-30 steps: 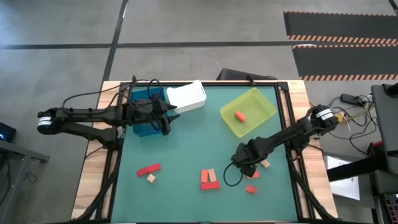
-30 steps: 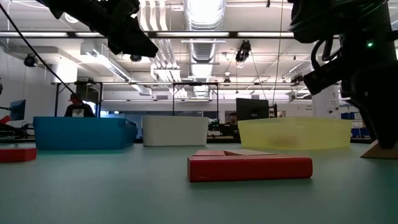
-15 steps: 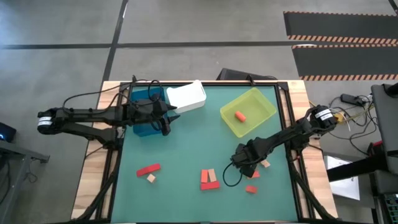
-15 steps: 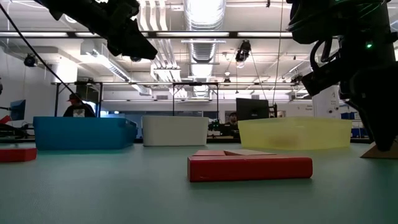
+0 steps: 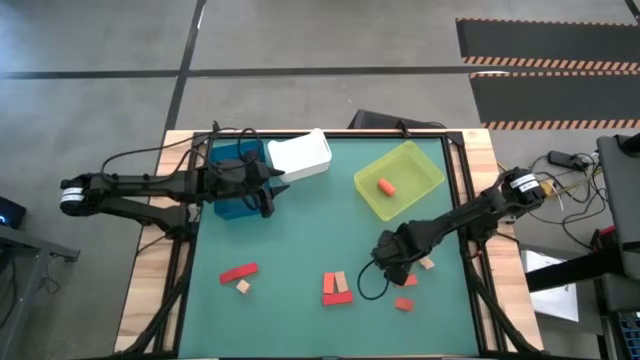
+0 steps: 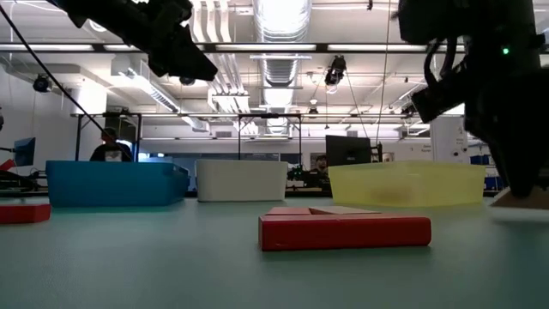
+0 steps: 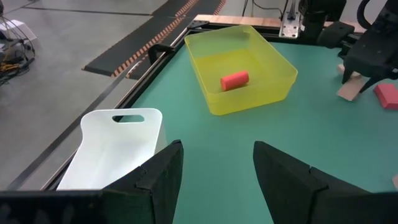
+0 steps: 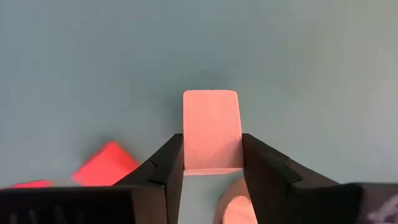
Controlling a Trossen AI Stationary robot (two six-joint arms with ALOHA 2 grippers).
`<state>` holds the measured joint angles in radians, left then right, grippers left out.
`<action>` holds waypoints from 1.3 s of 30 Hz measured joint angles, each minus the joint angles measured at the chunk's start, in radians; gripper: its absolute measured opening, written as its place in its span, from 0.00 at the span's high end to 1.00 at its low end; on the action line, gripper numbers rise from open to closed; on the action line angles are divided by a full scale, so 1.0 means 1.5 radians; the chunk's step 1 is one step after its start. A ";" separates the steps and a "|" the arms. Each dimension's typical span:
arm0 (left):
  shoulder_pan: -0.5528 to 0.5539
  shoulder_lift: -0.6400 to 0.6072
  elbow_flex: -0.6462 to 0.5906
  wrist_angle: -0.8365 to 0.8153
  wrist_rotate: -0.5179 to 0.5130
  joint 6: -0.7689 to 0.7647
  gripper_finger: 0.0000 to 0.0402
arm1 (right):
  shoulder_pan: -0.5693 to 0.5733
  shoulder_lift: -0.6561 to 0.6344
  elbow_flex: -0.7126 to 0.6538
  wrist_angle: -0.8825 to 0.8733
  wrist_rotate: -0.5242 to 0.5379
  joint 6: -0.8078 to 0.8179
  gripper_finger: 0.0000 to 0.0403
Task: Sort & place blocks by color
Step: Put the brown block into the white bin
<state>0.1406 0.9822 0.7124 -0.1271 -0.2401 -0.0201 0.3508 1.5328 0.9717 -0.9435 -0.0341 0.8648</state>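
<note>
Gripping a pale pink block [image 8: 210, 129] between closed jaws, the right gripper [image 5: 397, 268] is seen low over the bench [image 5: 300, 230], near the yellow bin [image 5: 399, 180]. The left gripper [image 5: 270, 187] is held with jaws parted, beside the white bin [image 5: 300, 155], well apart from the yellow bin.

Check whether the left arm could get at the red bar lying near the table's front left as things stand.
Probably yes. The left gripper hovers open beside the blue bin, holding nothing, and the mat between it and the red bar is bare; only a tan cube sits close by.
</note>
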 joint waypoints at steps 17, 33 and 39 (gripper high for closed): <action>0.000 -0.041 -0.071 0.242 -0.037 0.116 0.55 | -0.020 -0.114 0.165 0.000 0.175 -0.088 0.68; 0.000 -0.186 -0.115 0.253 -0.050 0.123 0.55 | -0.220 -0.003 0.397 0.040 0.192 -0.451 0.68; 0.000 -0.210 -0.134 0.254 -0.049 0.122 0.55 | -0.310 0.072 0.478 0.166 0.197 -0.599 0.68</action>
<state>0.1402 0.6679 0.5111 0.2536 -0.3136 0.1633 -0.1143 1.6405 1.6891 -0.6942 0.2618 -0.0344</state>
